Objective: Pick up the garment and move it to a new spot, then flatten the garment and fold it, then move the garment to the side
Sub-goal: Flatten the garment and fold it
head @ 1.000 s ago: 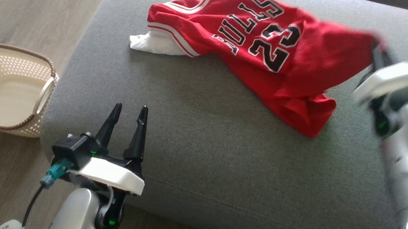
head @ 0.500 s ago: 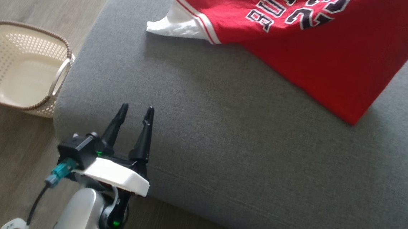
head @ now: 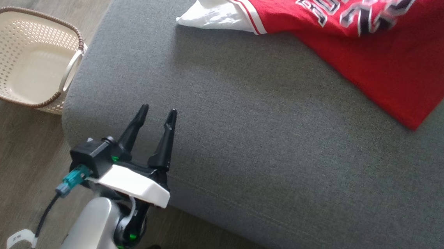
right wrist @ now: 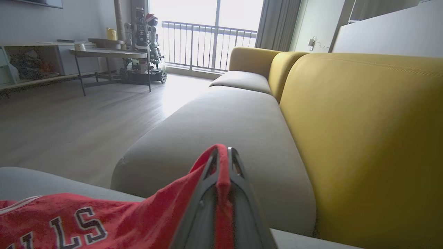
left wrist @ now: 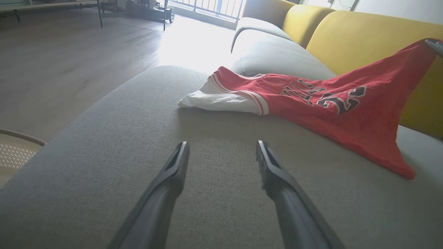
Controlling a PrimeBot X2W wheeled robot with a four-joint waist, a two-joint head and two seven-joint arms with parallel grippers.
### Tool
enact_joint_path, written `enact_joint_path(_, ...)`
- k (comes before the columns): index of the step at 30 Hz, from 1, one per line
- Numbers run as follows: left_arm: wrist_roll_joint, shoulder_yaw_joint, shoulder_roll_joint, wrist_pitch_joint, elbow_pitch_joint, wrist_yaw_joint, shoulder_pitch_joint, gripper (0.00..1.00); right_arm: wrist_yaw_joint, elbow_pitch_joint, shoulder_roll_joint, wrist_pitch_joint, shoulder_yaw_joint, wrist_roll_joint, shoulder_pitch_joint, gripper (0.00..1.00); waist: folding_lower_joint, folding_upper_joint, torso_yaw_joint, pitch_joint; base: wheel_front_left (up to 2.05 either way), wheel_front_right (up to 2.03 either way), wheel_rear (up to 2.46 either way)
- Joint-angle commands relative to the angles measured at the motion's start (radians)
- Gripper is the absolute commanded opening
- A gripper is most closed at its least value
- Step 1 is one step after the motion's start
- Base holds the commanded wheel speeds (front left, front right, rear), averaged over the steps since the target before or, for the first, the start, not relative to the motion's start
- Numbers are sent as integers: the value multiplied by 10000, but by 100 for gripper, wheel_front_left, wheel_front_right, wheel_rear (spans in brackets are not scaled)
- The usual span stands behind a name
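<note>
The garment (head: 367, 52) is a red basketball jersey with black and white lettering and a white inner layer; it lies at the far right of the grey sofa seat (head: 244, 141), one corner lifted. That corner is pinched in my right gripper (right wrist: 221, 157), which is shut on the red cloth; the raised garment (left wrist: 349, 103) also stretches up to the right in the left wrist view. My left gripper (head: 156, 114) stands open over the seat's near left edge, well short of the garment, nothing between its fingers (left wrist: 174, 169).
A cream perforated basket (head: 27, 60) sits on the wooden floor left of the seat. Yellow sofa backrests (right wrist: 363, 138) run along the far side. A table and a wheeled robot stand by the balcony window (right wrist: 207, 41).
The head camera has shifted, so the right arm has left its view. The garment's corner has risen higher in the right gripper, pulling the cloth taut. The left gripper stays open.
</note>
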Motion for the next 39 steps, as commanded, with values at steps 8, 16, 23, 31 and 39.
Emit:
enact_joint_path(8, -30, 253, 80, -122, -266, 83, -359, 100, -2, 204, 752, -127, -188, -246, 478, 100, 0, 0, -211, -381, 0, 0, 0)
enact_joint_path(16, 155, 870, 80, -122, -296, 69, 8, 100, -2, -824, 1695, -128, 493, 1114, 1590, 100, 0, 0, -1114, -1366, 0, 0, 0)
enact_joint_path(23, 239, 1348, 80, -122, -393, 27, 385, 100, -2, -2708, 2415, -129, 1901, 2798, 3945, 100, 0, 0, -2014, -2231, 0, 0, 0)
enact_joint_path(31, 252, 1569, 80, -122, -478, -12, 777, 100, -2, -5290, 2675, -129, 2597, 3725, 7202, 100, 0, 0, -2746, -2693, 0, 0, 0)
enact_joint_path(39, 228, 1687, 80, -122, -477, -24, 1046, 100, -2, -6376, 2690, -129, 2973, 4988, 9216, 100, 0, 0, -3144, -2768, 0, 0, 0)
